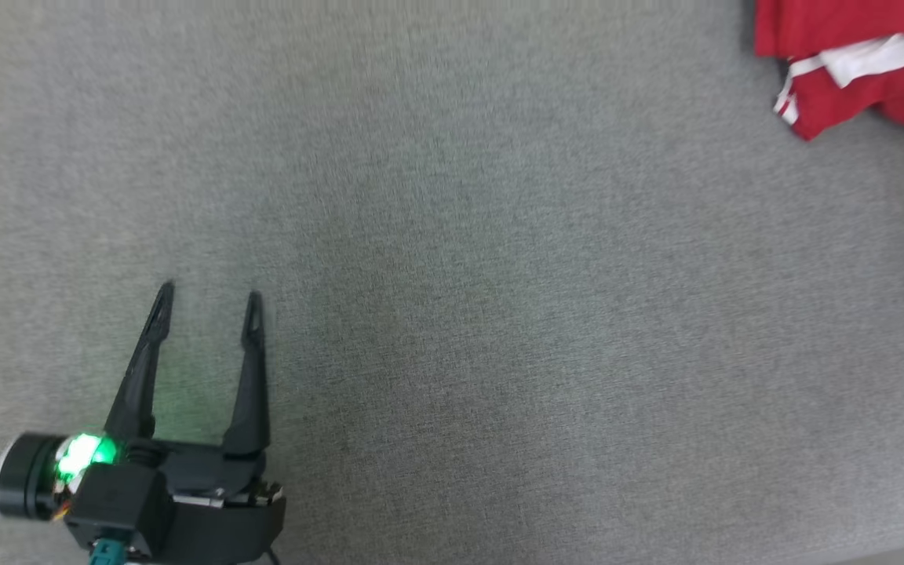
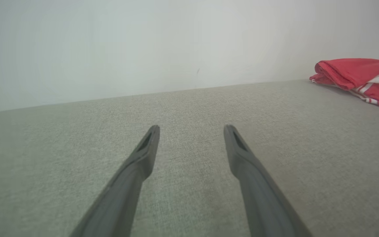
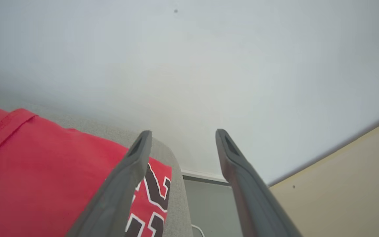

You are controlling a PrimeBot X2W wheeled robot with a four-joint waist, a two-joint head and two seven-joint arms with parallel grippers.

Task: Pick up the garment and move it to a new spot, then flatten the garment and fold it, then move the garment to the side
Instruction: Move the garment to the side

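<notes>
A red garment [image 1: 860, 67] with white stripes lies bunched at the far right corner of the grey fabric surface [image 1: 499, 275]. In the left wrist view the garment [image 2: 357, 77] sits at the far right, well away from the fingers. My left gripper [image 1: 209, 302] stands open at the lower left of the head view, holding nothing, far from the garment. My right gripper [image 3: 181, 133] is open above the garment [image 3: 44, 171], whose red cloth with black and white lettering lies below and left of its fingers; nothing sits between them.
A pale wall [image 2: 143, 49] rises behind the grey surface. In the right wrist view the surface's edge [image 3: 176, 184] drops off to a grey floor and a beige wall [image 3: 347, 184] at the right.
</notes>
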